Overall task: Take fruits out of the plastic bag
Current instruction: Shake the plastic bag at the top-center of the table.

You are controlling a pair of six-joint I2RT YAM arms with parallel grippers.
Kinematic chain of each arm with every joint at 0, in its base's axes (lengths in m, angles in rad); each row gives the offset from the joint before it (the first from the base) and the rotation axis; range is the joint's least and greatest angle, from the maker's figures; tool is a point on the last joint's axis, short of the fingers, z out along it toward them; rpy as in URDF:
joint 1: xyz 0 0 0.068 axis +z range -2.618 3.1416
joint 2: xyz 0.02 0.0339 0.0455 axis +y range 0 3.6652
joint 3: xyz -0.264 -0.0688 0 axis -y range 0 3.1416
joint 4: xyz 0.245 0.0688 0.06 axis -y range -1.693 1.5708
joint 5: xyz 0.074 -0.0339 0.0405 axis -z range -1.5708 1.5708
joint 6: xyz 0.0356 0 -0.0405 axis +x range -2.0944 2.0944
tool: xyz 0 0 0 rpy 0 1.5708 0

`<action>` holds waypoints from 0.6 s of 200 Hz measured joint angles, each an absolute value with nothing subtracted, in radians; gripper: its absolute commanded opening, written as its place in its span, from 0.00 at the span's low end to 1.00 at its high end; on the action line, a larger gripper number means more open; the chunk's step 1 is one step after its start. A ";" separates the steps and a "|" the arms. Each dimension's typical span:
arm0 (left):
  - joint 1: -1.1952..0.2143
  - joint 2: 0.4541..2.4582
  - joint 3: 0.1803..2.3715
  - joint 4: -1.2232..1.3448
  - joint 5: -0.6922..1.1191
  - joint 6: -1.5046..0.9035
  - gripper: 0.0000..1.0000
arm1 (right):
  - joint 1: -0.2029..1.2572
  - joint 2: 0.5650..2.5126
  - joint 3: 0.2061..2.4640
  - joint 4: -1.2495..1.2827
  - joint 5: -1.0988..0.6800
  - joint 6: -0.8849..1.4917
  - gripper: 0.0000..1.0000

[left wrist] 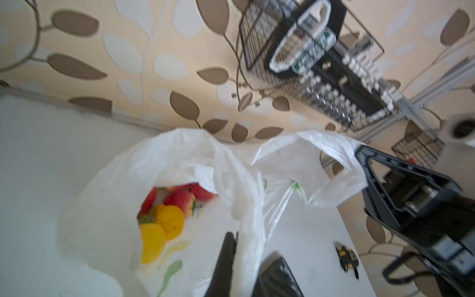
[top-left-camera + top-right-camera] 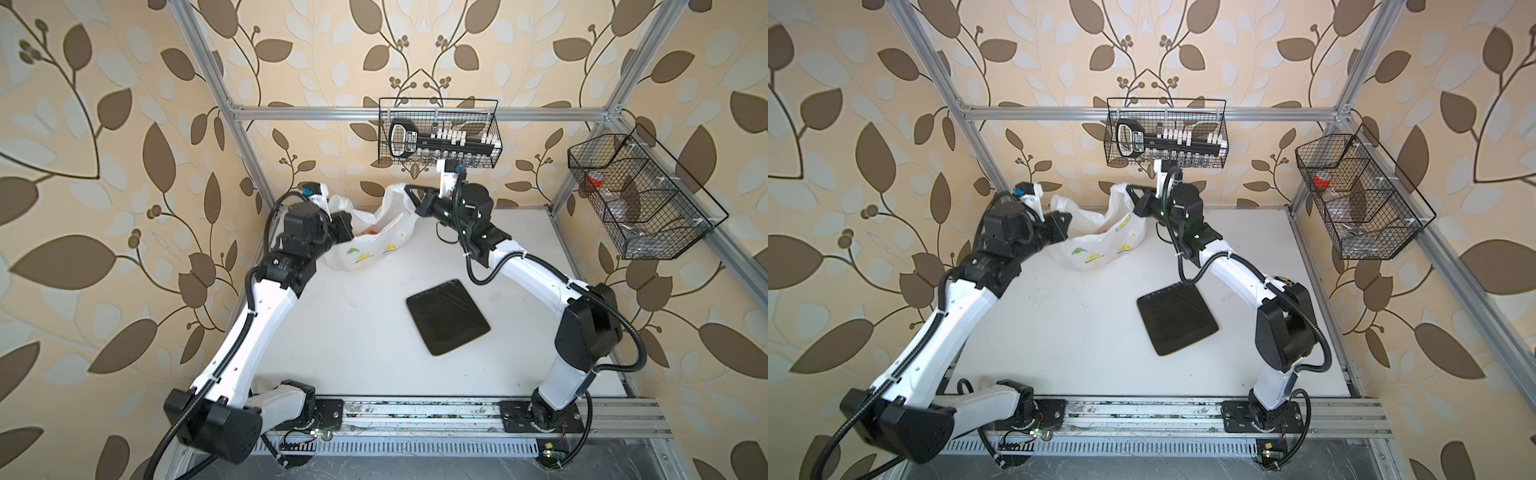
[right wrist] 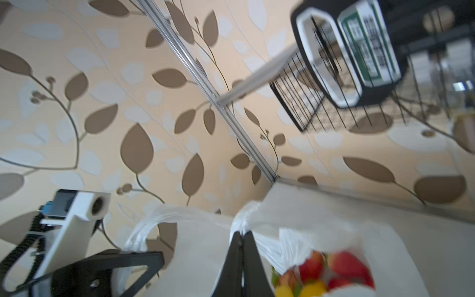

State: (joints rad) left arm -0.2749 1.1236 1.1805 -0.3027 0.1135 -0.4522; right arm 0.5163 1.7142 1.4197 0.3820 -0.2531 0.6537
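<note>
**Both grippers clamped on the bag, fruit inside**

Your thin, crinkly, translucent white plastic bag (image 2: 376, 243) hangs over the far side of the white table (image 2: 353, 353). It is stretched between the left gripper (image 1: 253, 244) and the right gripper (image 3: 242, 235), each closed tight on its film. Expect limp, slippery film that tears easily. The small glossy red and yellow toy fruits (image 1: 169, 210) look light, hard and likely to roll, so pinch one across its middle. Only the wrist views show the pile clearly. Only the top views show the black rounded-rectangle tray (image 2: 446, 316) clearly.
</note>
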 measured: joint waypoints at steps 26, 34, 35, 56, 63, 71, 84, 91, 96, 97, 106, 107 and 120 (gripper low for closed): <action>-0.448 0.929 0.949 -0.285 0.104 -0.521 0.00 | 0.516 1.535 1.119 0.357 -0.183 0.645 0.00; -0.494 0.888 0.905 -0.282 0.104 -0.538 0.00 | 0.516 1.483 1.046 0.344 -0.155 0.644 0.00; -0.502 0.881 0.897 -0.282 0.105 -0.542 0.00 | 0.516 1.478 1.040 0.341 -0.153 0.644 0.00; -0.594 0.811 0.808 -0.280 0.104 -0.582 0.00 | 0.516 1.367 0.891 0.308 -0.077 0.647 0.00; -0.616 0.797 0.780 -0.278 0.105 -0.594 0.00 | 0.516 1.340 0.852 0.294 -0.054 0.647 0.06; -0.636 0.790 0.755 -0.279 0.106 -0.608 0.00 | 0.516 1.316 0.820 0.272 -0.031 0.649 0.20; -0.657 0.789 0.723 -0.283 0.110 -0.629 0.00 | 0.516 1.285 0.786 0.220 0.002 0.645 0.47; -0.661 0.790 0.711 -0.286 0.113 -0.640 0.00 | 0.516 1.268 0.777 0.192 0.012 0.635 0.57; -0.662 0.790 0.703 -0.289 0.114 -0.648 0.00 | 0.516 1.255 0.776 0.168 0.019 0.625 0.62; -0.662 0.790 0.702 -0.289 0.114 -0.649 0.00 | 0.516 1.252 0.776 0.164 0.019 0.624 0.63; -0.662 0.788 0.693 -0.295 0.113 -0.665 0.00 | 0.516 1.217 0.776 0.125 0.025 0.614 0.69; -0.662 0.787 0.693 -0.295 0.113 -0.666 0.00 | 0.516 1.211 0.776 0.119 0.025 0.606 0.69; -0.662 0.776 0.681 -0.295 0.103 -0.686 0.00 | 0.516 1.135 0.786 0.059 0.028 0.576 0.70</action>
State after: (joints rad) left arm -0.6621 0.7765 0.6807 -0.2955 0.1032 -0.6865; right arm 0.5159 1.1351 0.7864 0.0593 0.0277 0.5758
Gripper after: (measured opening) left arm 0.048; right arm 0.690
